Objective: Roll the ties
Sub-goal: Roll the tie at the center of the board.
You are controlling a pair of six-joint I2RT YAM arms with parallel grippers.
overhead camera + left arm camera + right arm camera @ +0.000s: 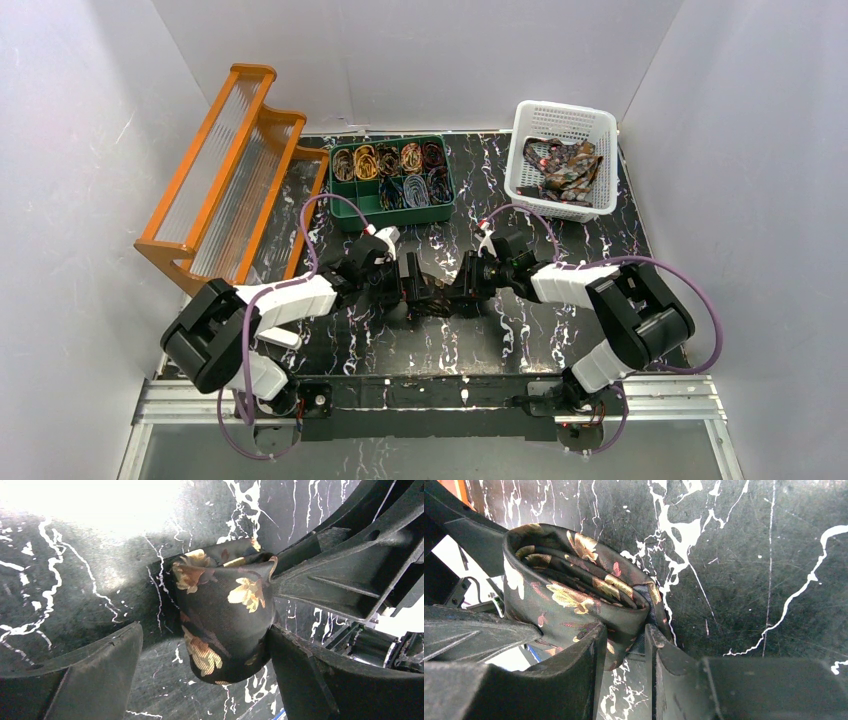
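Where the tie lies: the tie sits at the middle of the black, white-veined worktop, between the two end effectors.
Tie, look: dark fabric with gold and reddish flowers, wound into a loose, squashed coil; the layers show at its open end in the right wrist view.
Right end effector: the right end effector has its fingers drawn close together, with the coil's lower edge caught in the narrow gap between them, so it is clamped on the tie.
Left end effector: the left end effector stands with its fingers wide apart; the coil sits between them, pressed against one finger and well clear of the other.
Arms: both reach inward from the near edge and meet at the coil, the left end effector on one side of it, the right end effector on the other.
Green tray: the green tray stands behind the coil toward the far edge, most of its compartments filled with rolled ties.
White basket: the white basket stands at the far right and holds loose ties in a heap.
Orange rack: the orange rack stands at the far left, beside the tray.
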